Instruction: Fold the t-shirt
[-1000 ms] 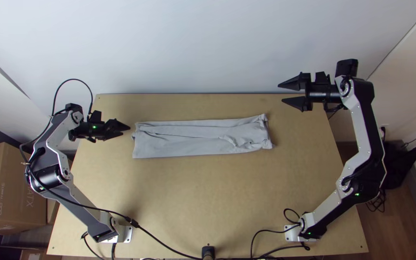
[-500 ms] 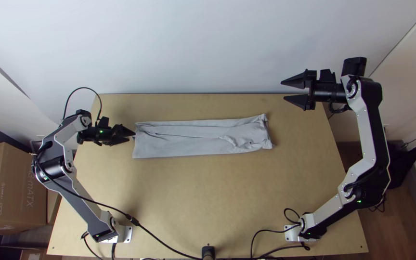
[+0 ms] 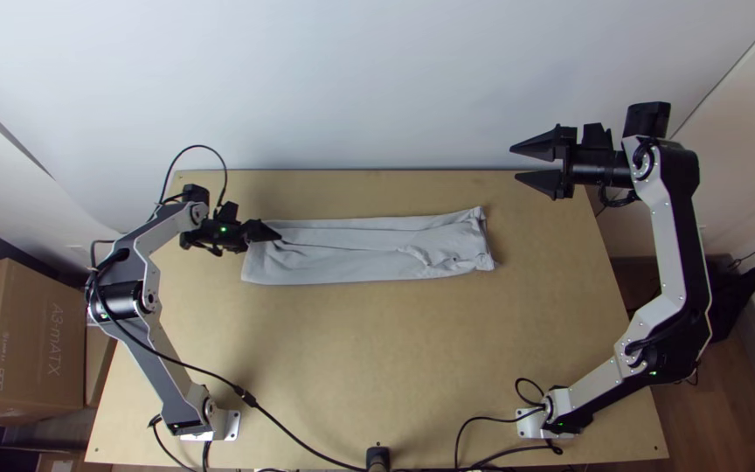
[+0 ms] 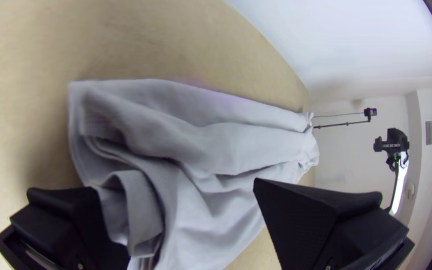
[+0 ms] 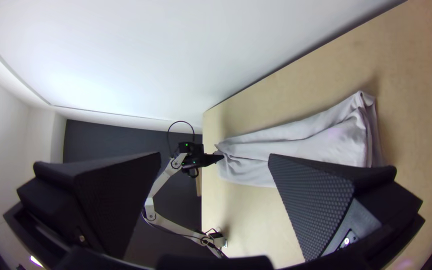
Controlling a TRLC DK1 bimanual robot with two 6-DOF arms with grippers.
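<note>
The light grey t-shirt [image 3: 351, 253] lies folded into a long strip across the table, with creases along it and a bunched right end. At the strip's left end is my left gripper [image 3: 278, 235]. In the left wrist view that gripper [image 4: 173, 186] has its fingers wide apart, with loose layers of the t-shirt [image 4: 201, 150] between them. Off to the far right, beyond the t-shirt, my right gripper [image 3: 515, 163] stands open over the table's back edge. Its two fingers are spread in the right wrist view, the gripper [image 5: 215, 156] having the t-shirt [image 5: 306, 145] beyond it.
The wooden table [image 3: 377, 350] has bare surface in front of the shirt and to its right. A white wall [image 3: 351, 79] rises behind the back edge. Black cables [image 3: 308, 446] run along the near edge, and a cardboard box [image 3: 24, 341] stands left of the table.
The left gripper has moved right, from beside the t-shirt to over its left end, where the cloth's edge has shifted slightly. The right arm has drawn back a little to the right.
</note>
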